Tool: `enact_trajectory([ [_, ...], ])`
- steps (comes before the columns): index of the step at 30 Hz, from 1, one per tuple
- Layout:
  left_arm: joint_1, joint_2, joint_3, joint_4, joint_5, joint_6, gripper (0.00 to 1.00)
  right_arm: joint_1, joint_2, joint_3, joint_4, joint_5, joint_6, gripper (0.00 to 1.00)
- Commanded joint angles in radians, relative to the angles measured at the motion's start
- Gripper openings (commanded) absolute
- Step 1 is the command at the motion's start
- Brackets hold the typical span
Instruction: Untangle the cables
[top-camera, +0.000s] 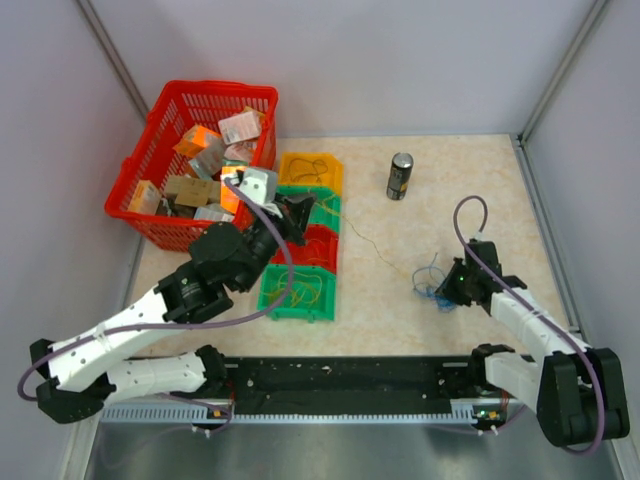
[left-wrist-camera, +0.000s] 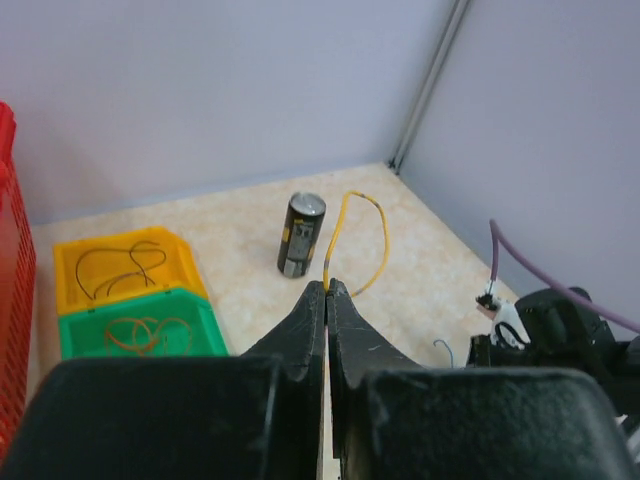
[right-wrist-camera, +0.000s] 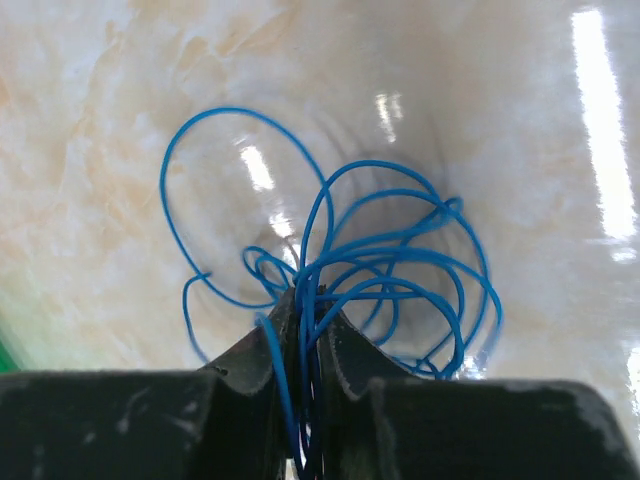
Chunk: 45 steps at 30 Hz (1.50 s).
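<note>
My left gripper (top-camera: 298, 212) (left-wrist-camera: 327, 286) hovers over the row of bins and is shut on a thin yellow-orange cable (left-wrist-camera: 384, 225). That cable loops up past its tips and trails as a fine line (top-camera: 366, 241) across the table toward the right. My right gripper (top-camera: 450, 290) (right-wrist-camera: 308, 292) is low at the right side of the table, shut on several strands of a blue cable tangle (top-camera: 430, 277) (right-wrist-camera: 440, 207). The blue loops fan out on the table beyond its fingers. A purple-grey cable shows along each arm.
A red basket (top-camera: 215, 88) of boxes stands at the back left. A column of bins, yellow (top-camera: 338, 172), green, red (top-camera: 330, 250) and green (top-camera: 325, 312), holds coiled wires. A dark can (top-camera: 400, 175) (left-wrist-camera: 300, 235) stands at the back. Walls close in both sides.
</note>
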Motion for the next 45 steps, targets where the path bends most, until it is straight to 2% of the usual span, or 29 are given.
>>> enact_trajectory([
  [1, 0.002, -0.064, -0.018, 0.136, -0.037, 0.106, 0.0, 0.007, -0.047, 0.038, -0.074, 0.199, 0.061, 0.01],
  [6, 0.002, -0.149, -0.003, 0.156, -0.072, 0.186, 0.0, -0.03, -0.104, 0.019, -0.091, 0.236, 0.093, 0.0],
  [13, 0.002, -0.207, 0.051, 0.096, -0.238, 0.305, 0.0, -0.154, -0.122, -0.003, -0.092, 0.173, 0.09, 0.0],
  [19, 0.002, -0.294, 0.066, 0.092, -0.281, 0.347, 0.0, -0.163, -0.128, -0.009, -0.085, 0.163, 0.09, 0.0],
  [25, 0.002, -0.276, 0.079, -0.003, -0.228, 0.244, 0.0, -0.163, -0.098, -0.012, -0.056, 0.12, 0.074, 0.0],
  [28, 0.002, -0.233, 0.088, -0.067, -0.262, 0.204, 0.0, -0.163, -0.093, -0.014, -0.051, 0.117, 0.064, 0.0],
  [33, 0.002, -0.163, 0.077, -0.199, -0.319, 0.056, 0.0, -0.163, -0.116, -0.023, -0.048, 0.089, 0.064, 0.01],
  [45, 0.002, -0.13, -0.004, -0.354, -0.353, -0.109, 0.0, -0.163, -0.093, -0.021, -0.026, 0.067, 0.051, 0.02],
])
